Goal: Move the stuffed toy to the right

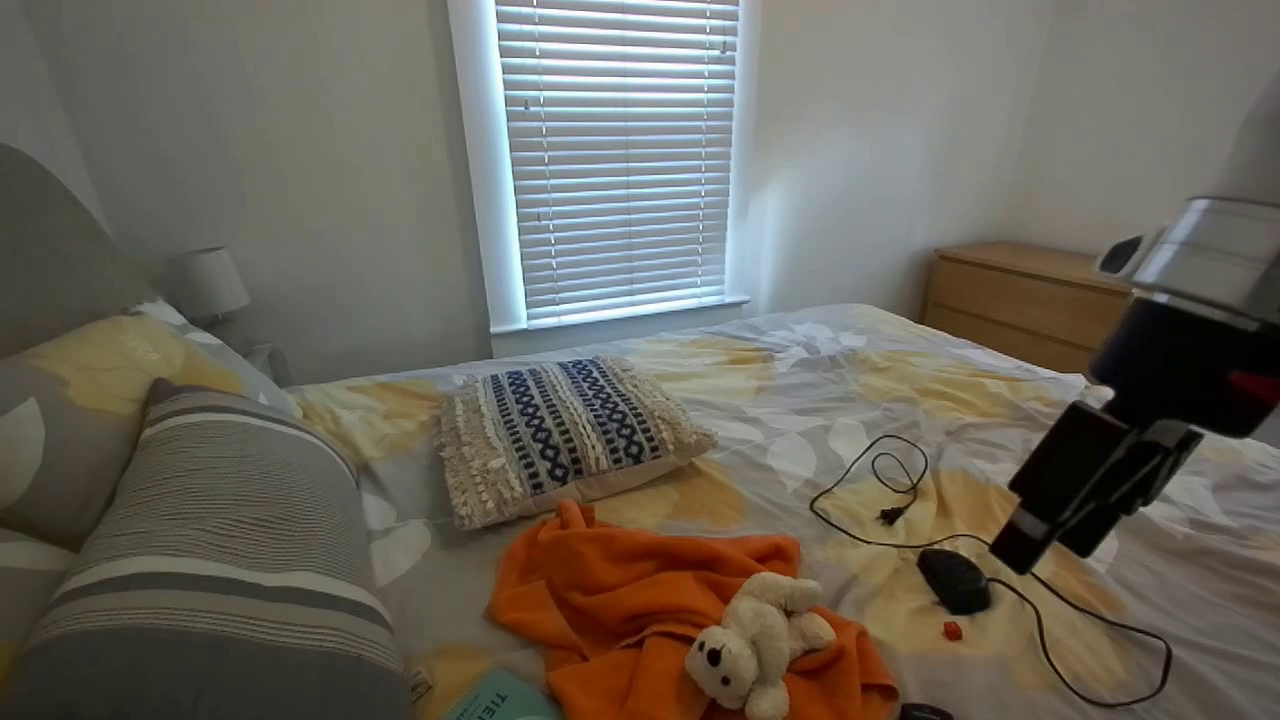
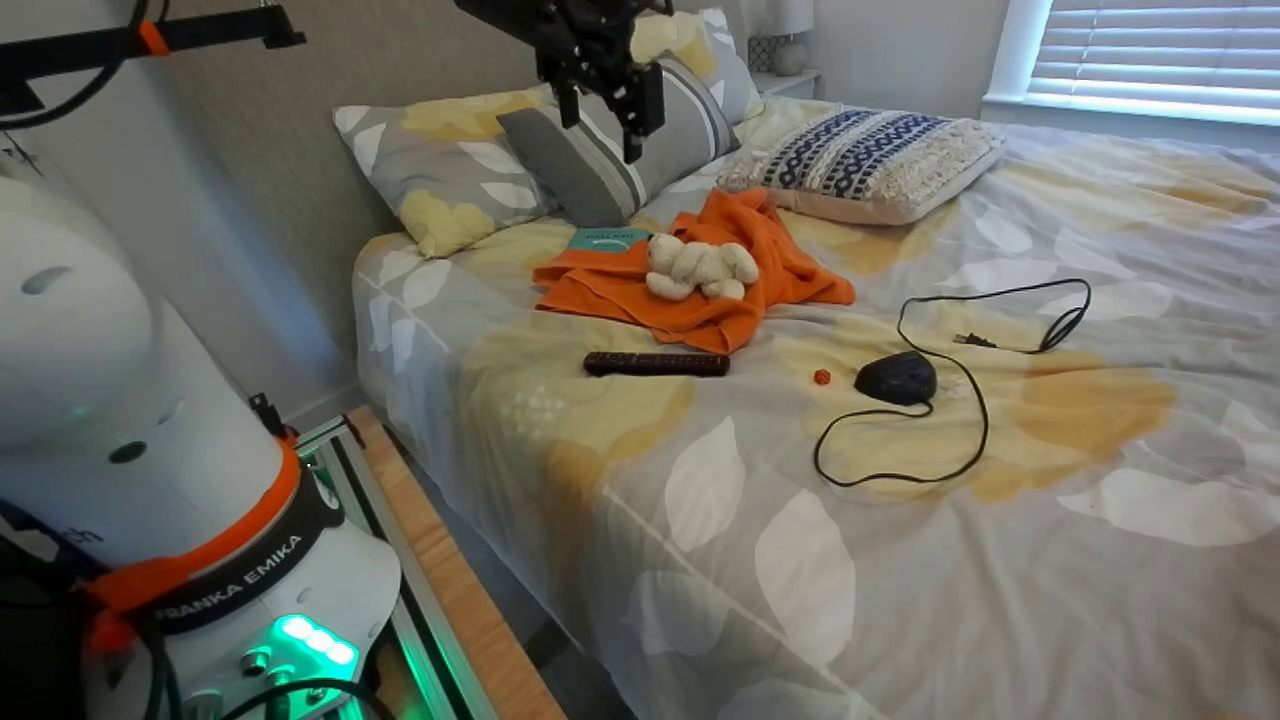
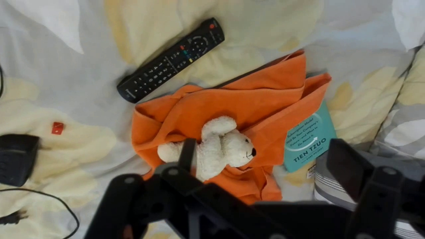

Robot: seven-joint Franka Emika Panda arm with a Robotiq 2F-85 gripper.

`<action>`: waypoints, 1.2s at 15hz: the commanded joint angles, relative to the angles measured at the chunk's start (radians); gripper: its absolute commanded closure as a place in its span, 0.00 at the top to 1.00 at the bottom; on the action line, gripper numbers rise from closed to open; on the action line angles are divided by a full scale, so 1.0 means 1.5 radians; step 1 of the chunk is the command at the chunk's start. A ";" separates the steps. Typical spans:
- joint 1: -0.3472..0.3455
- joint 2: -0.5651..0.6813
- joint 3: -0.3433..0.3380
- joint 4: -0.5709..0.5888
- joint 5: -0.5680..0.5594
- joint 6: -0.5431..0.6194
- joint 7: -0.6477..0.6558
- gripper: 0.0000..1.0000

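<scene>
The stuffed toy, a small white bear (image 1: 757,640), lies on a crumpled orange cloth (image 1: 640,575) on the bed. The bear (image 2: 700,268) and the cloth (image 2: 600,290) also show in an exterior view. In the wrist view the bear (image 3: 212,151) lies on its side with its face to the right; one finger covers part of its lower body. My gripper (image 3: 265,152) is open with nothing between its fingers. In an exterior view the gripper (image 2: 605,130) hangs well above the bed, apart from the toy. It also shows at the right of an exterior view (image 1: 1055,548).
A black remote (image 3: 171,61) lies beside the cloth. A teal book (image 3: 310,139) is partly under the cloth. A black device (image 2: 897,379) with a cord and a small red cube (image 2: 822,377) lie on the bed. A striped pillow (image 1: 220,540) and a patterned cushion (image 1: 570,430) are nearby.
</scene>
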 commanded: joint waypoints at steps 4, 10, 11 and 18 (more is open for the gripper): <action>-0.035 0.207 0.064 0.088 0.024 0.091 0.138 1.00; -0.057 0.268 0.101 0.093 0.012 0.188 0.156 1.00; -0.059 0.281 0.103 0.100 0.011 0.194 0.157 1.00; -0.061 0.290 0.105 0.111 0.009 0.194 0.157 1.00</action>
